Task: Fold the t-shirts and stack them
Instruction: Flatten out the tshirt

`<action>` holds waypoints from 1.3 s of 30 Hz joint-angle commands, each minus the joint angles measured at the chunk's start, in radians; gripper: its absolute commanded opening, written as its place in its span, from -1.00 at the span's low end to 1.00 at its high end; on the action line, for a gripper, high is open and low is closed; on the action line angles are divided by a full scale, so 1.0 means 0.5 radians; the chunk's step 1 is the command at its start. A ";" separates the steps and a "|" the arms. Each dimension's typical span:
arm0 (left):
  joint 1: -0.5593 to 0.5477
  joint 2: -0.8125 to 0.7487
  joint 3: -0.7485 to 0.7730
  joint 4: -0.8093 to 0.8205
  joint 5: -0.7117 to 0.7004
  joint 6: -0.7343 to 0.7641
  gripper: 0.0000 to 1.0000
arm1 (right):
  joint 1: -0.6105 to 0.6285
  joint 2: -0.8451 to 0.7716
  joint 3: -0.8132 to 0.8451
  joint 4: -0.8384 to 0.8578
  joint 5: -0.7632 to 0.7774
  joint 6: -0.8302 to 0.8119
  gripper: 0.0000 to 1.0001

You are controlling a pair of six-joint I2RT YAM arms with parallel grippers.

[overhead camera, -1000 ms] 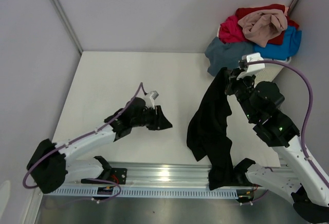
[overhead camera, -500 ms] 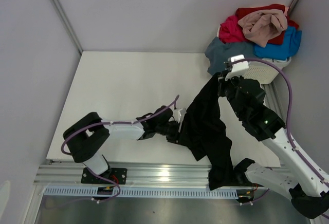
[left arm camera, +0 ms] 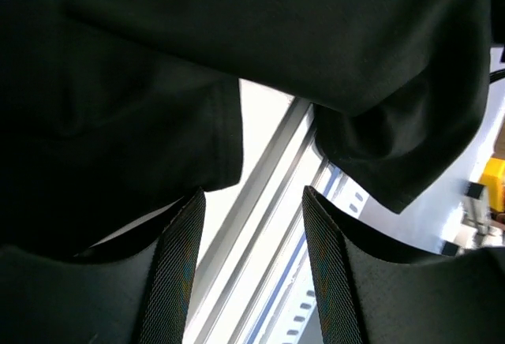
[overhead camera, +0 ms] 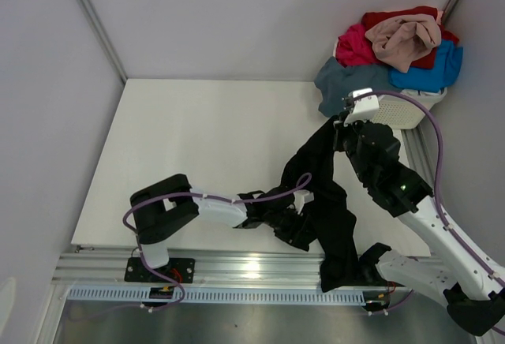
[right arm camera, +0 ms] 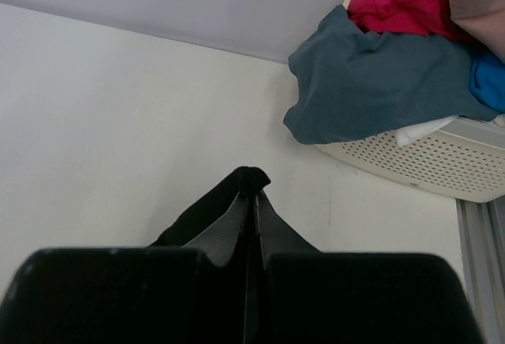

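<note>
A black t-shirt (overhead camera: 323, 194) hangs from my right gripper (overhead camera: 336, 128), which is shut on a pinch of its cloth (right arm camera: 251, 177) above the table. The shirt's lower part drapes over the table's front edge. My left gripper (overhead camera: 295, 227) is open at the shirt's lower left edge. In the left wrist view black cloth (left arm camera: 158, 84) fills the top, just beyond the fingertips (left arm camera: 180, 265), with nothing between the jaws. The other t-shirts are piled at the back right: beige-pink (overhead camera: 406, 38), red (overhead camera: 398, 17), magenta (overhead camera: 355, 46), bright blue (overhead camera: 442, 72) and slate grey-blue (overhead camera: 347, 84).
The white slotted basket (overhead camera: 406, 111) stands under the pile at the back right corner, also in the right wrist view (right arm camera: 426, 155). The metal rail (overhead camera: 237, 269) runs along the table's front edge. Grey walls close in the table's left, back and right sides.
My left arm has swung right across the table and reached the hanging black shirt's lower edge. My right gripper has shifted slightly left, still holding the shirt.
</note>
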 commanded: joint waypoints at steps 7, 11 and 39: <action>-0.104 0.109 0.080 -0.250 -0.441 0.103 0.15 | 0.009 -0.032 -0.055 0.067 0.070 0.071 -1.00; -0.104 0.174 0.176 -0.397 -0.539 0.125 0.13 | 0.009 -0.029 -0.042 0.074 0.076 0.068 -1.00; -0.089 -0.134 0.563 -1.385 -1.453 0.336 -0.99 | -0.018 -0.066 -0.045 0.172 0.135 0.013 -1.00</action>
